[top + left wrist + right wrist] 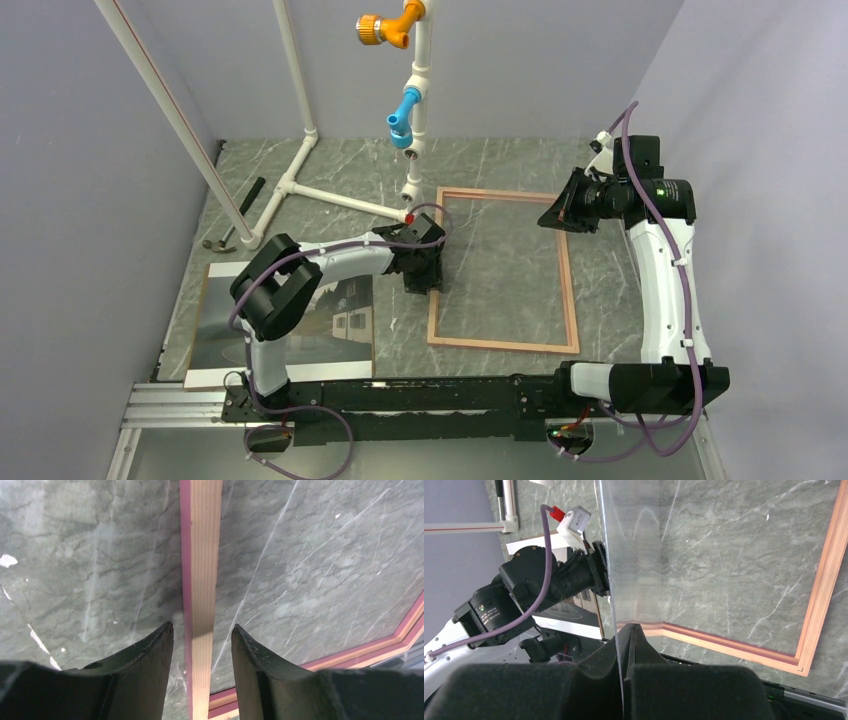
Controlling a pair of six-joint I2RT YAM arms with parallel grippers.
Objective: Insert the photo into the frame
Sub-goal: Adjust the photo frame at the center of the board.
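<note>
Tan frame (202, 555) rail lies between parted jaws of left claw (202, 626) — lift straight up; right claw (628, 630) pinches clear pane (634, 555) — hold steady.

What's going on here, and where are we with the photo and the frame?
The frame lies tan side up on the table. The left pincer straddles its left rail, jaws apart, gripping nothing. The right pincer is shut on an edge of the clear pane by the frame's right rail. The photo lies off to the left, partly under the left arm, not yet in the frame.
</note>
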